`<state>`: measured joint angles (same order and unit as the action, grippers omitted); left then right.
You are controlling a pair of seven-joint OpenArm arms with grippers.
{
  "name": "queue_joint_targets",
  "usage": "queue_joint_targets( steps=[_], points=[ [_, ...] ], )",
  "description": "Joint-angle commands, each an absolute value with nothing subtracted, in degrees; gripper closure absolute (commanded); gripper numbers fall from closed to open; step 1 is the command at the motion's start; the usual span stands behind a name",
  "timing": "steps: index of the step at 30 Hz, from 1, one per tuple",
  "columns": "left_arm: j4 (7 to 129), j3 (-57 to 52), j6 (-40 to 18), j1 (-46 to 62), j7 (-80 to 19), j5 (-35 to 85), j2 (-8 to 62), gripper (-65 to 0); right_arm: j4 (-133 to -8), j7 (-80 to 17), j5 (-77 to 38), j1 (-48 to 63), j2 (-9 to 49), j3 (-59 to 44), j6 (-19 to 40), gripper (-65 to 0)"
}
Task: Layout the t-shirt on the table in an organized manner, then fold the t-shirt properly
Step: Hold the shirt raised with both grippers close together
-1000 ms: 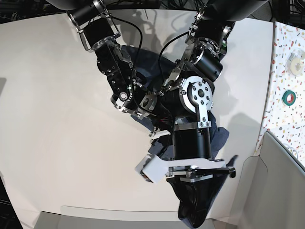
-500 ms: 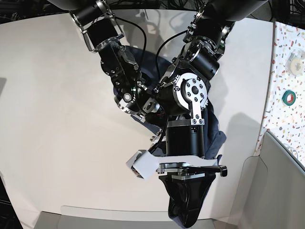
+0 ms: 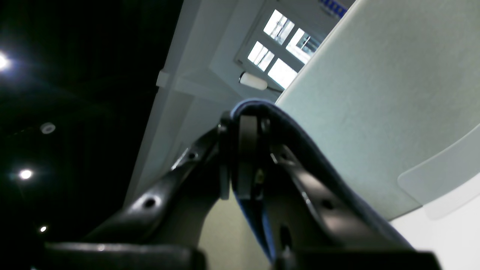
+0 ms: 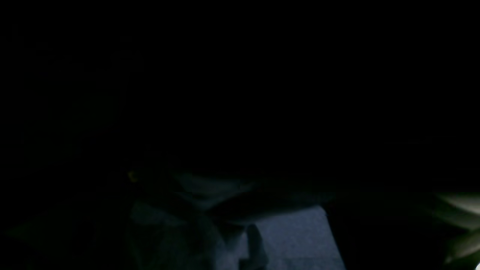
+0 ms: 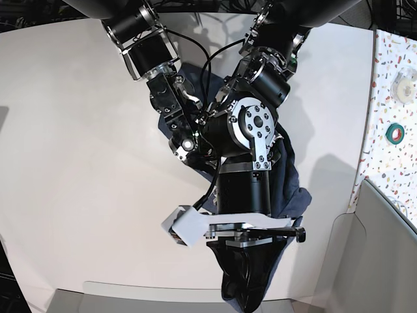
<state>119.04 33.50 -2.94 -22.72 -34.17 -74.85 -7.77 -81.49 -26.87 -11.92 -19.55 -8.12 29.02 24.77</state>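
Clamping t-shirt [image 3: 300, 146] hem, left fingers [image 3: 245, 157] in wrist view; right fingers' state untellable, hidden.

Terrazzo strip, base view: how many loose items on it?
2 on the terrazzo strip at the right edge: a white roll higher up, a green tape ring below it. More may lie beyond the frame edge.

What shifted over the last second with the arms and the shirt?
The left tool, shut on the t-shirt, has carried the cloth left and up in the base view; the right arm followed, sliding right. The grip is unchanged, and the tape roll stayed put.
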Motion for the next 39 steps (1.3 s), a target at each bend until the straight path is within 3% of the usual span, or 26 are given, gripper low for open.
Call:
queue_joint_targets(
  steps=[1, 7, 14, 30, 32, 36, 39],
  points=[
    [120.0, 33.5, -1.7, -24.1, -33.1, -75.8, -8.1, 0.0, -82.3, -25.1, -12.7, -21.0, -9.0, 29.1, 24.8, -45.1],
    [120.0, 33.5, -1.7, -24.1, -33.1, -75.8, -8.1, 0.0, -77.8, -25.1, -12.6, -21.8, -9.0, 29.1, 24.7, -45.1],
    [120.0, 33.5, -1.7, -24.1, -33.1, -75.8, -8.2, 0.0, -74.9, -23.9, -12.6, -23.4, -9.0, 29.1, 18.9, -45.1],
    [120.0, 33.5, -1.7, -24.2, -33.1, -75.8, -8.0, 0.0, -69.8, -21.1, -12.6, -24.7, -8.0, 29.1, 18.8, -43.8],
    [120.0, 33.4, -1.7, -24.2, -33.1, -75.8, -8.0, 0.0, -69.8, -21.1, -12.6, -24.7, -7.9, 29.1, 18.8, -38.1],
    [120.0, 33.2, -1.7, -24.2, -33.1, -75.7, -7.9, 0.0, -70.2, -21.1, -12.7, -24.7, -7.2, 29.1, 18.8, -19.7],
    [120.0, 33.1, -1.7, -24.2, -33.2, -75.7, -7.9, 0.0, -70.3, -20.8, -12.8, -24.4, -6.9, 29.1, 18.8, -13.7]
  ],
)
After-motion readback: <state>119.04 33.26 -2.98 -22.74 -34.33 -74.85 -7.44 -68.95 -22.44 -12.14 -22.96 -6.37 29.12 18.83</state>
